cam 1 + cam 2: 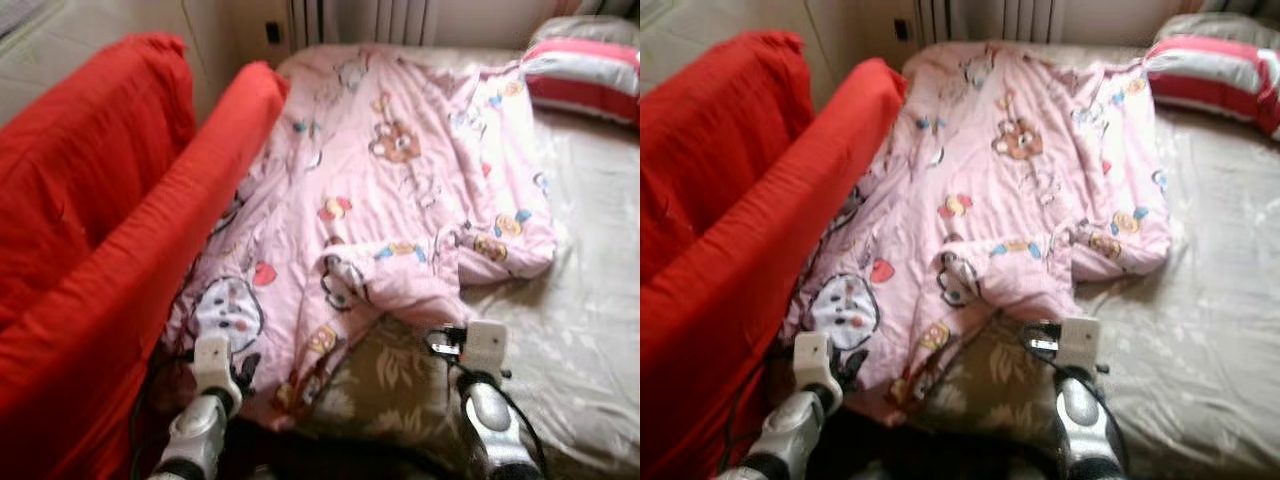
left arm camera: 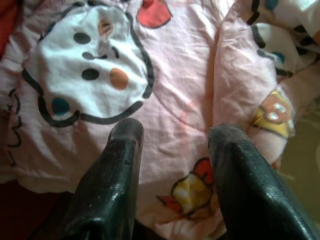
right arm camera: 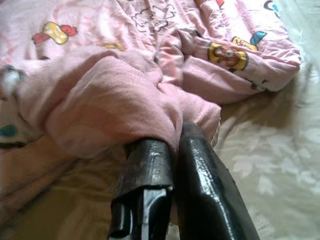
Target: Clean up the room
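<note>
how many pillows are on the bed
1. A red and white striped pillow lies at the far right corner of the bed, just beyond the pink cartoon quilt. Another could be hidden under the quilt.

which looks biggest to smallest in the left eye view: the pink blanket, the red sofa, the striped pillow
1. Pink blanket and red sofa: they look about alike in the picture, and the sofa is nearer and cut off by the frame, so no sure ranking.
2. Striped pillow: clearly smallest, though it lies farthest and is partly cropped.
</note>
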{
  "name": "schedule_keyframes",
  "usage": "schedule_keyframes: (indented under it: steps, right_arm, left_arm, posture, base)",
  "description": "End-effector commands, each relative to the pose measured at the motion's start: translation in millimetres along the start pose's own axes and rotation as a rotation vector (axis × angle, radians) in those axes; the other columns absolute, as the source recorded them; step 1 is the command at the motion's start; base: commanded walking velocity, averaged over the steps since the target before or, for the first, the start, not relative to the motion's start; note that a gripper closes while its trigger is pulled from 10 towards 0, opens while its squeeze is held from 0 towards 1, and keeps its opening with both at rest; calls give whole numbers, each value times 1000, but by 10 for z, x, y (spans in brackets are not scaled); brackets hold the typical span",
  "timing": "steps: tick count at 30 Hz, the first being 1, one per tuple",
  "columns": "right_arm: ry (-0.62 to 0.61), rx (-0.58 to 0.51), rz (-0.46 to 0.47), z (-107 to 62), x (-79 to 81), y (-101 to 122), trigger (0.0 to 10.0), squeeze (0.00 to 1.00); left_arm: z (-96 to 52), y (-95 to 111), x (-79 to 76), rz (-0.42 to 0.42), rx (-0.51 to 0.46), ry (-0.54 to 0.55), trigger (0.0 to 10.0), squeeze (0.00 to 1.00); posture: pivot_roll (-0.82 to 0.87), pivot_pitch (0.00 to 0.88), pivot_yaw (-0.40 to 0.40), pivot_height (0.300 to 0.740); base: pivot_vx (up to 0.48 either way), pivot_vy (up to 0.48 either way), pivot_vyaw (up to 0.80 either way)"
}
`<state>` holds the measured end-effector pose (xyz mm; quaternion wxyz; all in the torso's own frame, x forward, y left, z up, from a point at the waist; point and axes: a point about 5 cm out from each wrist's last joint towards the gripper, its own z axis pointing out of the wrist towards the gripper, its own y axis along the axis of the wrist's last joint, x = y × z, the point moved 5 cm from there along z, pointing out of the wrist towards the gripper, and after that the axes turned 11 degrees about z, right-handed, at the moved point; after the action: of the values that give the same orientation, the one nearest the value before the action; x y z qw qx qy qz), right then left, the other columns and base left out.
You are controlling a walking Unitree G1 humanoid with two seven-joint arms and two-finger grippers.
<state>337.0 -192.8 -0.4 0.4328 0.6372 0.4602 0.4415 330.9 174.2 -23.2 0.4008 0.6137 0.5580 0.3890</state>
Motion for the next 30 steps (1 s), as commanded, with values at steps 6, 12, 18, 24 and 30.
schedule_keyframes:
  steps: [6, 12, 18, 24, 30]
  right_arm:
    - [-6, 26, 3, -39, -35, -80, 10000, 0]
    - [4, 31, 3, -49, -13, -98, 10000, 0]
    - [15, 35, 4, -54, 14, -112, 10000, 0]
    - [22, 38, 4, -54, 27, -116, 10000, 0]
    - [21, 38, 4, -53, 24, -116, 10000, 0]
  left_arm:
    - [-37, -125, -58, -21, 38, -9, 10000, 0]
    - [-44, -143, -55, -28, 43, -10, 10000, 0]
    - [-45, -146, -64, -31, 43, -15, 10000, 0]
    - [-46, -147, -69, -33, 43, -17, 10000, 0]
    - [-49, -152, -68, -34, 43, -16, 10000, 0]
  posture:
    - [-65, 182, 69, 740]
    - [-65, 183, 69, 740]
    - [-65, 181, 68, 740]
    - [-65, 180, 67, 740]
    - [-64, 180, 68, 740]
  base:
    - [0, -80, 0]
    - [0, 0, 0]
    - [0, 0, 0]
    - [0, 0, 0]
    - [0, 0, 0]
